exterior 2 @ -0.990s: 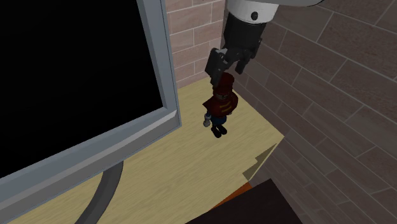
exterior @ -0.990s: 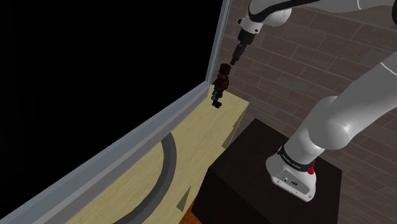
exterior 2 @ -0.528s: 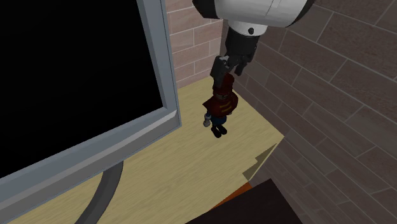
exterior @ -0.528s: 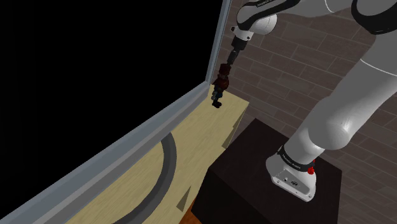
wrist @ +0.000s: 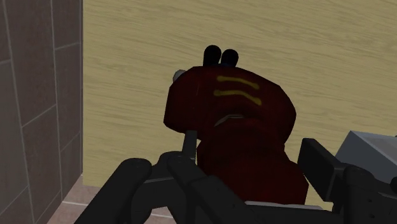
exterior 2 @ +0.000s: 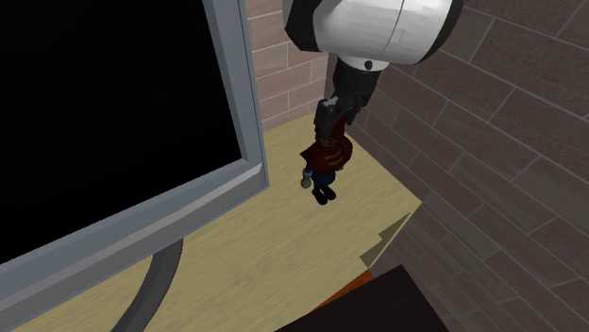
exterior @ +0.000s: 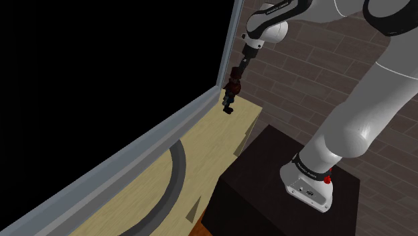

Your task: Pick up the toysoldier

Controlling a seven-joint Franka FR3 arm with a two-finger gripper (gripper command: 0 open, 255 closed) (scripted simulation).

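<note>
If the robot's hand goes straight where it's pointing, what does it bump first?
Probably the toy soldier: the hand points down onto its hat, fingers open on either side. The table lies beneath it.

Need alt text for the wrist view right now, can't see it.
A dark red toy soldier with yellow stripes stands on a light wood tabletop, its head between the fingers of the open black gripper. A brick wall borders it.
</note>
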